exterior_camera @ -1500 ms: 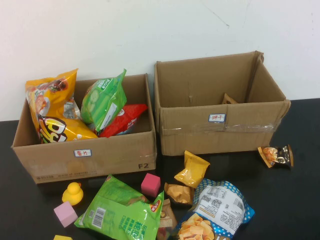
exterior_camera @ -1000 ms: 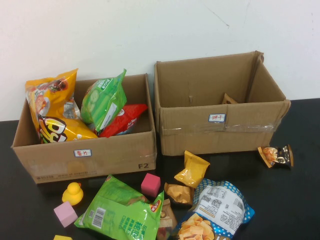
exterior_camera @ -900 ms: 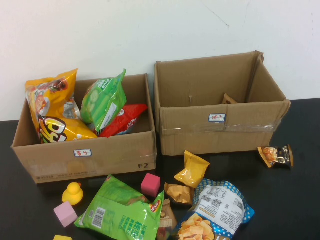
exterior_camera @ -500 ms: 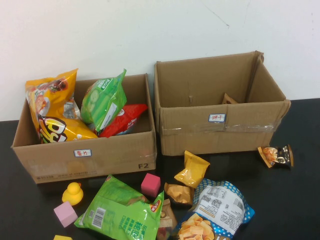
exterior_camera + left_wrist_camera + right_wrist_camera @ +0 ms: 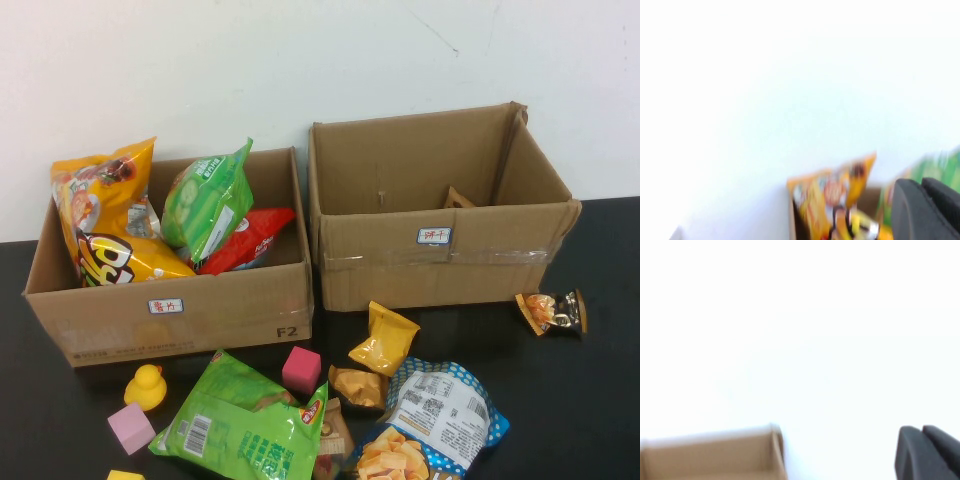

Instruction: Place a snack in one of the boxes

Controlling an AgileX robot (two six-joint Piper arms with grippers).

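Two open cardboard boxes stand at the back of the black table. The left box [image 5: 170, 320] holds an orange bag [image 5: 105, 210], a green bag [image 5: 205, 205] and a red bag [image 5: 250, 240]. The right box [image 5: 440, 265] shows only a small brown piece inside. Loose snacks lie in front: a green bag [image 5: 245, 425], a small yellow packet [image 5: 384, 340], a brown packet [image 5: 358, 385], a blue-white chips bag [image 5: 430, 420] and a small packet [image 5: 552, 311] at the right. Neither arm shows in the high view. My left gripper [image 5: 921, 186] and right gripper [image 5: 921, 429] are shut and empty, raised and facing the wall.
A yellow duck [image 5: 147, 386], two pink cubes [image 5: 301, 369] [image 5: 130, 428] and a yellow block [image 5: 125, 475] lie among the snacks at the front left. A white wall stands behind the boxes. The left wrist view shows the orange bag [image 5: 832, 195]; the right wrist view shows a box corner [image 5: 715, 455].
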